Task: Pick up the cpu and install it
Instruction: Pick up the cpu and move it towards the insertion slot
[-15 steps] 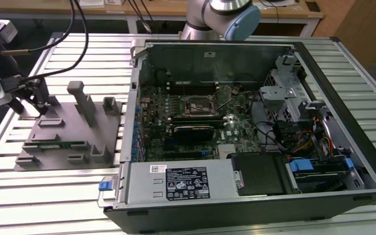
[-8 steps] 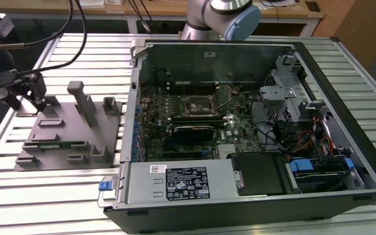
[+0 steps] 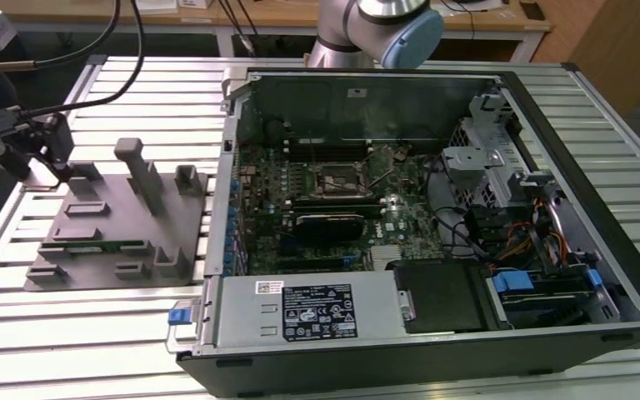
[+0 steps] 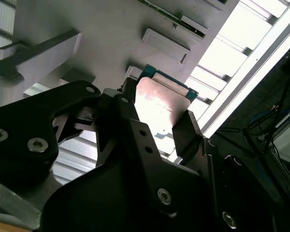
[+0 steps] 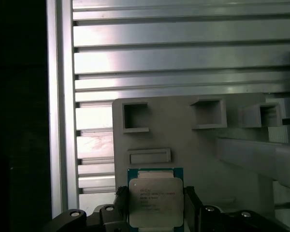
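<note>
Closing on two opposite edges of the cpu (image 5: 155, 199), the fingers (image 5: 191, 205) hold it, silver face showing, over the grey fixture plate (image 5: 198, 150) on the slatted table (image 3: 87, 333).

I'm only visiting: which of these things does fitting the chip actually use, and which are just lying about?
Part of the job:
cpu
gripper, shut on the cpu
motherboard socket
computer case

Just lying about:
memory stick
grey parts tray
power supply
cables
</note>
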Tool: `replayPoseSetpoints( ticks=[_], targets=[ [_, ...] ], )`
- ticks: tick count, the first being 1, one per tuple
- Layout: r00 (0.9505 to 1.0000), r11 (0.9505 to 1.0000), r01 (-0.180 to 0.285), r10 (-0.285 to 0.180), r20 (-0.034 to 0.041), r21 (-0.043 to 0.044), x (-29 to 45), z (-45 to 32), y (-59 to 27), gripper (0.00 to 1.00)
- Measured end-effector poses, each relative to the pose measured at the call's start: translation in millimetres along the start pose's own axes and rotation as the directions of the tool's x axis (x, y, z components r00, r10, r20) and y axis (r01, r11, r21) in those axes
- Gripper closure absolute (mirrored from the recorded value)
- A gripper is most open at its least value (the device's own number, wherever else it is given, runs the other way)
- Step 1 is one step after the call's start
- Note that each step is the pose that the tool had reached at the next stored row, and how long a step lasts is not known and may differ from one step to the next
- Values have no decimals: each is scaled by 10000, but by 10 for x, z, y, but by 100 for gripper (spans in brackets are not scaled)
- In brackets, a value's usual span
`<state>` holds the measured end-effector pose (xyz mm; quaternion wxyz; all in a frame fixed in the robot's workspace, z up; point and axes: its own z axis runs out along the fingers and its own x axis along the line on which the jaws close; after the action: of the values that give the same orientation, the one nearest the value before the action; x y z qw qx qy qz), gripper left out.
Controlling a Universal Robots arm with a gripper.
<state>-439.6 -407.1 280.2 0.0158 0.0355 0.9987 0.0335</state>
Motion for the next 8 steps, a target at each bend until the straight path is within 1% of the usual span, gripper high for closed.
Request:
replayPoseSetpoints(
  ticks=[8],
  targets=[
    [10000, 10000, -1, 1, -1, -18, -4, -131, 9, 45]
  ],
)
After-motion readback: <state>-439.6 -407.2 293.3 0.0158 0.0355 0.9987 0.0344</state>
